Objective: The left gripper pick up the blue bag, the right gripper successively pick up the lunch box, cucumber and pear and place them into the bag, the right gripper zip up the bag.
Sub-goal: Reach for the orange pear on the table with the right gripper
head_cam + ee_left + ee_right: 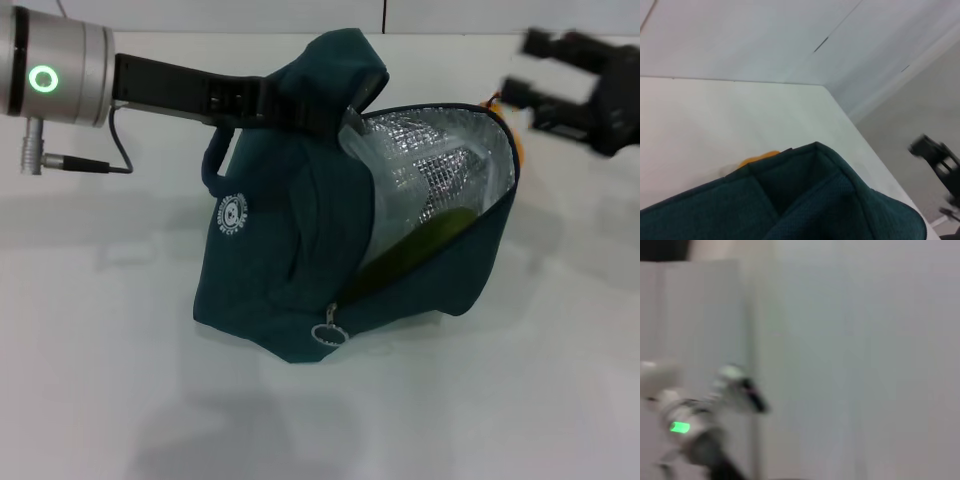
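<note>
Left gripper (300, 105): you see it clamped on the blue bag (280, 250), mouth open on the table (100, 380).
Cucumber (425, 238): inside.
Pear (497, 103): behind the bag.
Right gripper (522, 68): spread, empty, beside the bag.

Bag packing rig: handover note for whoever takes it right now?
Left pincer: shut on the top of the blue bag, holding it up, mouth open toward the right side.
Right pincer: open, empty, in the air at the far right, above the pear that peeks out behind the bag's rim.
Cucumber: inside, against the foil lining.
Lunch box: not visible.
Left to do: pear into the bag, then pull the zip ring shut.
</note>
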{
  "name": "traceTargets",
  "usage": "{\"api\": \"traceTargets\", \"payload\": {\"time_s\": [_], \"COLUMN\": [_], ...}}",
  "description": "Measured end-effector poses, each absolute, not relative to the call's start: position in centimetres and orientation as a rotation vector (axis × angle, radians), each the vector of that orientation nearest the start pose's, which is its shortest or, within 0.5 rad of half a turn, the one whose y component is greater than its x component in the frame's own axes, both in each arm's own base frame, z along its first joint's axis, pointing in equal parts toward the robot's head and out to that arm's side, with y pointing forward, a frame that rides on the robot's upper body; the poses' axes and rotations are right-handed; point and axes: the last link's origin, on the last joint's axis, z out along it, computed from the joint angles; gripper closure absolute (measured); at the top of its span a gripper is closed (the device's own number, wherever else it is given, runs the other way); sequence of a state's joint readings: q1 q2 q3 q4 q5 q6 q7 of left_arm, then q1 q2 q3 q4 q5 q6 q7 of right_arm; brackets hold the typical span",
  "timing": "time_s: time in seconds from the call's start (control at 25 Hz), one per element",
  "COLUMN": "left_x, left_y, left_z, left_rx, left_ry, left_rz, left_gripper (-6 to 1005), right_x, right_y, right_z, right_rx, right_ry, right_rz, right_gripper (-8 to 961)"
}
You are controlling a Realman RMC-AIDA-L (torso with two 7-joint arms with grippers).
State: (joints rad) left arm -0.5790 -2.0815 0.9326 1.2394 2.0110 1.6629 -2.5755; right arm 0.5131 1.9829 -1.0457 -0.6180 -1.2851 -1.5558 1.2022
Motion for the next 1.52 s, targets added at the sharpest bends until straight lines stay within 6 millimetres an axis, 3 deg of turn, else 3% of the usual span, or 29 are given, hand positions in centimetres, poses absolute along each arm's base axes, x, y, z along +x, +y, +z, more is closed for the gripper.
{"api": "traceTargets", "payload": {"time_s": [0.28, 0.56, 1.12, 1.52], "left_x": [-15.8, -15.7, -15.7, -15.4], "left_y": [35.5, 35.5, 35.5, 35.6], "left_z": [5.2, 5.3, 5.2, 5.1], "left_rx": [-2.641, -2.642, -2.644, -2.650], "left_ry": [-1.435, -1.433, -1.435, -1.426], "left_rz": [-0.573, -0.572, -0.575, -0.575], "left_gripper": [943, 943, 943, 943], "right_x": [25.3, 26.7, 24.5, 23.4], "right_y": [36.5, 37.1, 41.2, 42.3], "right_z": [6.8, 6.3, 1.5, -0.9], "right_rx": [-2.342, -2.293, -2.330, -2.358], "right_ry": [0.382, 0.406, 0.401, 0.384], "right_rz": [0.990, 0.870, 0.641, 0.593], "right_gripper": [252, 256, 257, 256]}}
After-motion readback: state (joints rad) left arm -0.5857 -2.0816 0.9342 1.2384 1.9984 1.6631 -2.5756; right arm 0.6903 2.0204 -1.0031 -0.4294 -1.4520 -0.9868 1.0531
